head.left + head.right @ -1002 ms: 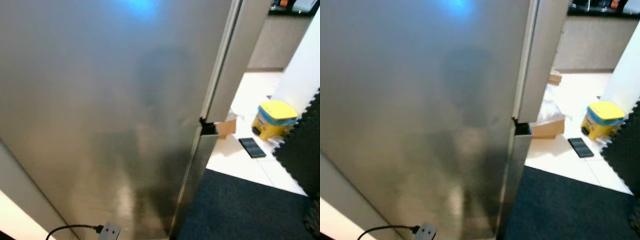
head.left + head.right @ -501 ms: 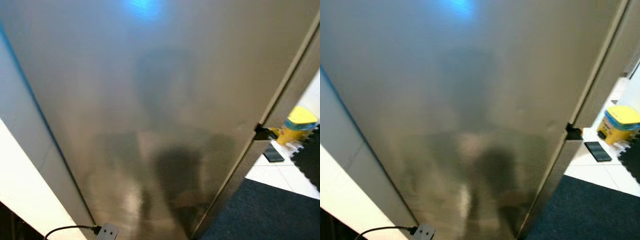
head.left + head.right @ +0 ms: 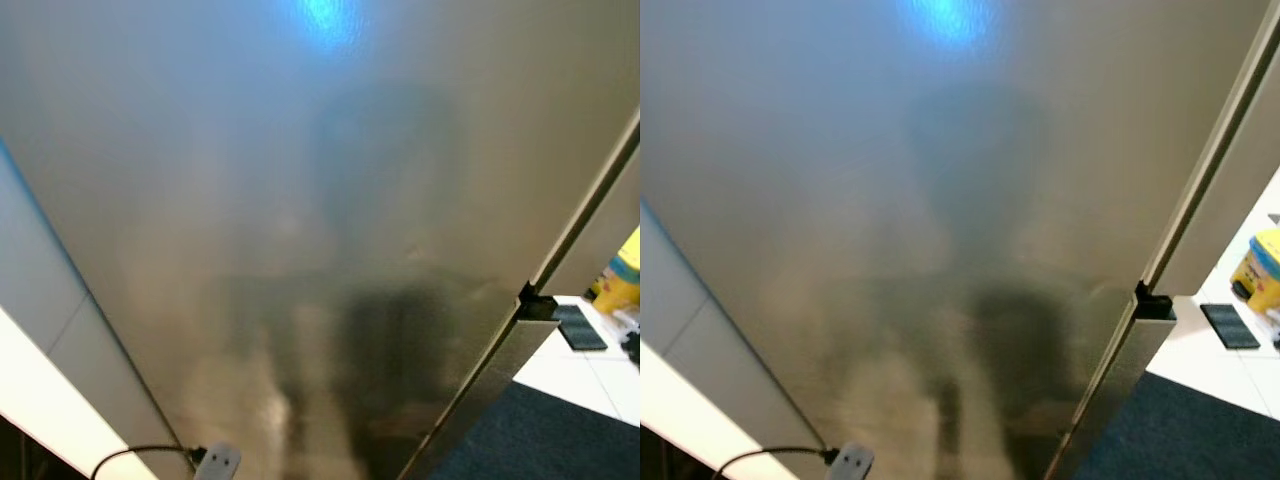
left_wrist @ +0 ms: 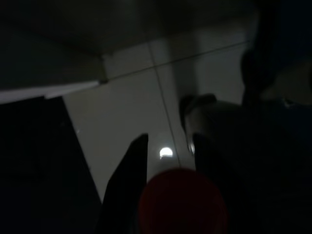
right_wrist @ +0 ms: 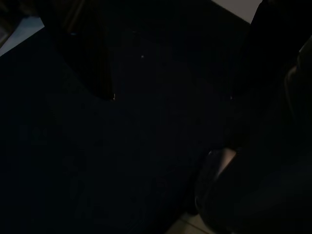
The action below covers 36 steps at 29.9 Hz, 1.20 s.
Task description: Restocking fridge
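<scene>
The robot has swung left: the steel fridge side panel now spans its view, yellow tub [image 3: 1262, 270] pushed to 3 o'clock. Left claw [image 4: 168, 151] grasps a red-topped item [image 4: 183, 202]; right claw, cannot tell.
</scene>
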{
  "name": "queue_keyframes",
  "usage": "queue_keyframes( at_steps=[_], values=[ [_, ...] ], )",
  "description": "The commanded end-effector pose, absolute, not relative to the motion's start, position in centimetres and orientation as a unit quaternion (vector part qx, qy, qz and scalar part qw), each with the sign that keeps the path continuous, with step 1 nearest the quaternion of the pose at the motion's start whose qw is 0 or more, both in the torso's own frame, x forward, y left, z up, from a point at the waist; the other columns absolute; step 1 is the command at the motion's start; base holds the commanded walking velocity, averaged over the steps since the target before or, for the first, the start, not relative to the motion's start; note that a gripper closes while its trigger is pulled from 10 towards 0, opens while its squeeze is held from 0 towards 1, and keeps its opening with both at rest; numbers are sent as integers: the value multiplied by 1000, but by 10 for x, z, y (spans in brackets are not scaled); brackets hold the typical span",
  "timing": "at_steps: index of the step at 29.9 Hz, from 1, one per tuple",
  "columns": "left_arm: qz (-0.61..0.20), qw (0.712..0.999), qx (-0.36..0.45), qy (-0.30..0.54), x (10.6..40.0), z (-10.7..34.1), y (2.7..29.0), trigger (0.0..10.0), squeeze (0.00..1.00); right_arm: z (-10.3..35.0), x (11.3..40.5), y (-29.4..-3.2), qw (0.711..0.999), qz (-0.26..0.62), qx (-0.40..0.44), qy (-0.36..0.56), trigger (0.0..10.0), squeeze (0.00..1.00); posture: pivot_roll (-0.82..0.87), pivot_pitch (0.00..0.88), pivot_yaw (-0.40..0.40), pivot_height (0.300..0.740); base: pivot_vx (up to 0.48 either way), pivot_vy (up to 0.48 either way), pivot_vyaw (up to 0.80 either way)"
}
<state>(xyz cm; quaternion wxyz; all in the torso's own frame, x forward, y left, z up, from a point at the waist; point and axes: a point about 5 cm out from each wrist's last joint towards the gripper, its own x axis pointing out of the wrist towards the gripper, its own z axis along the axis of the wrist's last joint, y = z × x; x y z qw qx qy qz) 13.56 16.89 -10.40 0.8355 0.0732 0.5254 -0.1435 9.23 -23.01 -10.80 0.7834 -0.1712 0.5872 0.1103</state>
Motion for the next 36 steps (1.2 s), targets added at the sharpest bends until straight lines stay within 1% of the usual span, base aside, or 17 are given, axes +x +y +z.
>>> queue_keyframes(
  at_steps=[1,5,20,36],
  values=[
    [-147,827,75,537,130,-106,169,10000,0,-109,90,-230,782,107,-169,590,10000,0,27,0,-6,740,0,0,0],
    [-148,828,76,536,131,-106,169,10000,0,-109,89,-230,780,104,-167,594,10000,0,27,0,-6,740,0,0,0],
    [-154,825,89,536,133,-105,169,10000,0,-108,91,-232,780,104,-166,594,10000,0,22,0,-6,740,0,0,-775],
    [-155,822,96,540,132,-106,169,10000,0,-107,94,-233,785,101,-168,587,10000,0,17,0,-1,740,0,0,0]
  ],
)
